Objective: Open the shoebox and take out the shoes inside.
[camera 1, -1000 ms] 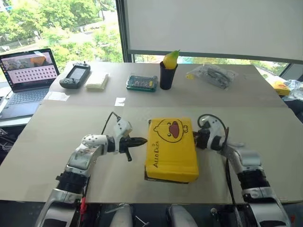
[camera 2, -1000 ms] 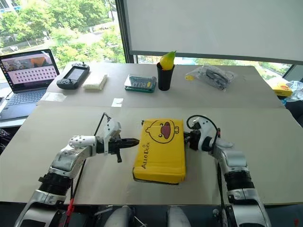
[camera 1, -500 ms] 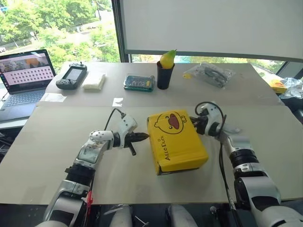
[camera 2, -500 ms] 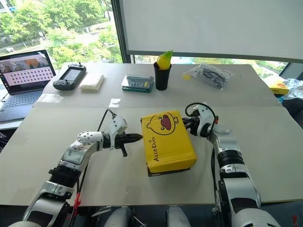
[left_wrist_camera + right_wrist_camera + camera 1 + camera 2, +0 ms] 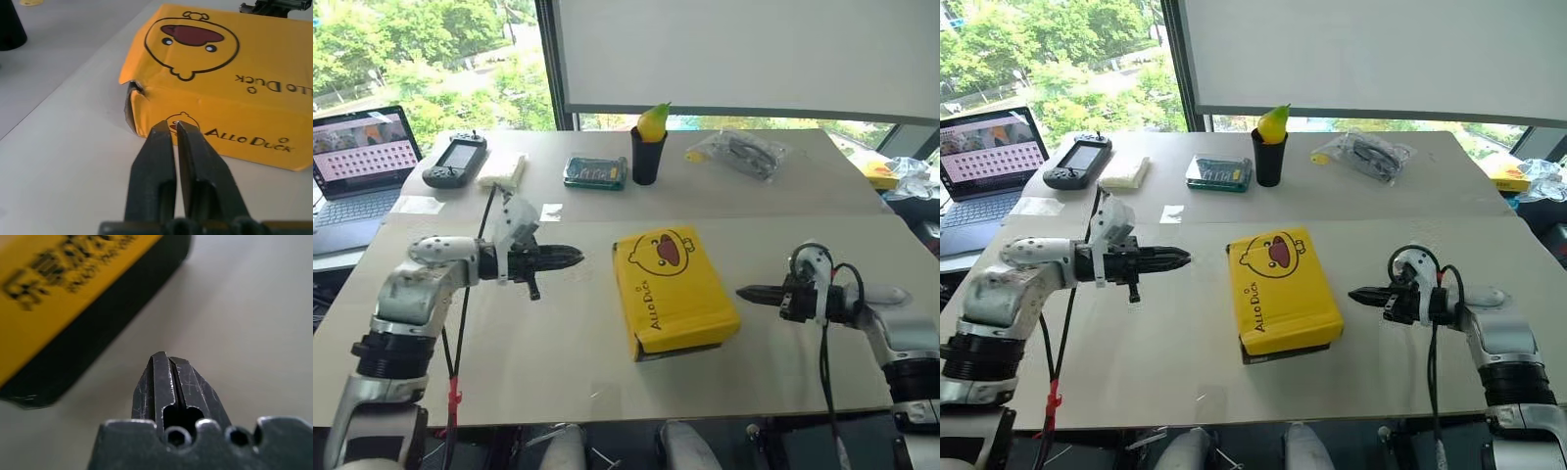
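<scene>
The shoebox (image 5: pixel 674 286) lies shut in the middle of the table, its yellow duck-face lid on top and its black side showing at the near end. It is turned slightly, and the shoes are hidden inside it. My left gripper (image 5: pixel 576 258) hovers above the table to the left of the box and clear of it. In the left wrist view its fingers (image 5: pixel 195 161) point at the lid's side flap, shut with nothing between them. My right gripper (image 5: pixel 744 291) is shut and empty. It sits just right of the box's near corner (image 5: pixel 58 293) without touching.
Along the far table stand a laptop (image 5: pixel 362 162), a handheld console (image 5: pixel 455 160), a white pad (image 5: pixel 504 169), a green-edged case (image 5: pixel 595 171), a black cup holding a yellow fruit (image 5: pixel 646 147) and a plastic bag (image 5: pixel 736 152). A yellow packet (image 5: pixel 881 174) lies at the far right.
Both grippers have drawn away from the box, the left up and to the left, the right back and to the right. The box turned earlier and now lies still.
</scene>
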Robot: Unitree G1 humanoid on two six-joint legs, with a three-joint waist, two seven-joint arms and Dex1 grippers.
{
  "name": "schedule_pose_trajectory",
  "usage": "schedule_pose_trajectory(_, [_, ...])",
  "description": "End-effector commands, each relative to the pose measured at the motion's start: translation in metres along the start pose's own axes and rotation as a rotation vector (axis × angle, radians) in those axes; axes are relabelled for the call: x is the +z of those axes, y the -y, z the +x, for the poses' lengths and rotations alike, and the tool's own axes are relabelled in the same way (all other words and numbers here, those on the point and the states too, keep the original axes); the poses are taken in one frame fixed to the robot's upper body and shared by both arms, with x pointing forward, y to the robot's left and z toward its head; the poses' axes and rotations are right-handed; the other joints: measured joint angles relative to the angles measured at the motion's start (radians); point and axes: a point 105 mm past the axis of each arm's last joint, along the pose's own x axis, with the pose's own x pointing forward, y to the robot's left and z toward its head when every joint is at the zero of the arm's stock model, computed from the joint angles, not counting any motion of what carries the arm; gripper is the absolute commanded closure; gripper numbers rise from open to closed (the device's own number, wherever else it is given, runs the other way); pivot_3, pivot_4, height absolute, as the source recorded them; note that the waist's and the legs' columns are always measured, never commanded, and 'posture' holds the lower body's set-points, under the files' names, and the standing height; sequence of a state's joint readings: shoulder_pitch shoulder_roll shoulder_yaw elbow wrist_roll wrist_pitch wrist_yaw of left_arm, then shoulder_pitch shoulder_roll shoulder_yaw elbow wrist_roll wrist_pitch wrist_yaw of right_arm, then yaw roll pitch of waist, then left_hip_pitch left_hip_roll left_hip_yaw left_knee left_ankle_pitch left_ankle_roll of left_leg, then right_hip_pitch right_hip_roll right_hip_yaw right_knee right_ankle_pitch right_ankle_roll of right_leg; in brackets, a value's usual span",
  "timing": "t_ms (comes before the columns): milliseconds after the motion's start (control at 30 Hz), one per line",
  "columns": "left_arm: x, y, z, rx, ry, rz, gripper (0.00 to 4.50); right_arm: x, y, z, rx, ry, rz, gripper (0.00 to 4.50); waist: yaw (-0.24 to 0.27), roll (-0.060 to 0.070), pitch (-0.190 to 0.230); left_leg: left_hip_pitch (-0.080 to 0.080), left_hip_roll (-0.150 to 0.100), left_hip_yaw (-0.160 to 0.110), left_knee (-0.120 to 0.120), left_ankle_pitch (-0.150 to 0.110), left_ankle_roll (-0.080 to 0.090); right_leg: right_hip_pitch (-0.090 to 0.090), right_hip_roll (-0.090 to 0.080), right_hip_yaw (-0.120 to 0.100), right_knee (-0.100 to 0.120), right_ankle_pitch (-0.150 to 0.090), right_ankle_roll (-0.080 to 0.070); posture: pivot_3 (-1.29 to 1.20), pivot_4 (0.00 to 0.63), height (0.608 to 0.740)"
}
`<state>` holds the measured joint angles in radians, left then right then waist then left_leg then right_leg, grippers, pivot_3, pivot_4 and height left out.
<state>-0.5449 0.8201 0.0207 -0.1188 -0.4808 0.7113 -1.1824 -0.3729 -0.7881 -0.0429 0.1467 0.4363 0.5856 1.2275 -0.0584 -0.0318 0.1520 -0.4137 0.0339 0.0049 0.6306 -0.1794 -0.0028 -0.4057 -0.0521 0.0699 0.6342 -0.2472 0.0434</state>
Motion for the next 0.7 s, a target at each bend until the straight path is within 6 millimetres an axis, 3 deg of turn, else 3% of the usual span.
schedule_pose_trajectory(33, [0.027,0.014,-0.011,-0.055,0.003,0.069,2.29,0.021,-0.016,0.009,0.076,0.041,-0.004,4.5,0.006,0.0,0.0,0.0,0.0,0.0,0.0,0.0,0.0,0.0,0.0,0.0,0.0,0.0,0.0,0.0,0.15,0.732])
schedule_pose_trajectory(233, [0.033,0.02,-0.016,-0.043,-0.026,0.094,0.19,0.046,-0.036,0.03,0.196,0.104,-0.008,4.5,0.014,0.0,0.004,-0.002,0.0,0.0,0.0,0.0,0.0,-0.001,0.0,0.0,-0.001,0.0,0.0,0.0,0.15,0.732])
schedule_pose_trajectory(400, [0.061,0.013,-0.031,0.033,0.078,0.094,0.09,0.103,-0.047,0.027,0.284,0.282,0.0,4.5,0.013,0.0,0.011,-0.002,0.0,0.0,0.001,0.0,0.0,-0.002,0.0,0.0,0.0,0.0,-0.001,0.0,0.15,0.732])
schedule_pose_trajectory(467, [0.069,0.012,-0.035,0.046,0.112,0.087,0.09,0.116,-0.052,0.028,0.313,0.313,-0.003,4.5,0.014,0.0,0.015,-0.002,0.0,-0.001,0.001,0.0,0.0,-0.002,0.0,-0.001,0.0,0.0,-0.001,0.0,0.15,0.732])
schedule_pose_trajectory(600, [0.104,0.016,-0.06,0.071,0.216,0.1,0.09,0.151,-0.084,0.064,0.425,0.339,-0.062,4.5,0.01,-0.001,0.016,-0.003,0.0,-0.001,0.0,0.0,0.0,-0.003,0.0,-0.001,0.0,0.0,0.0,0.0,0.15,0.732])
schedule_pose_trajectory(700, [0.129,0.023,-0.08,0.075,0.252,0.131,0.09,0.162,-0.09,0.103,0.377,0.326,-0.093,4.5,0.011,-0.002,0.017,-0.012,0.0,-0.001,0.003,0.0,0.0,-0.017,0.0,0.0,0.012,0.001,-0.002,0.0,0.15,0.732])
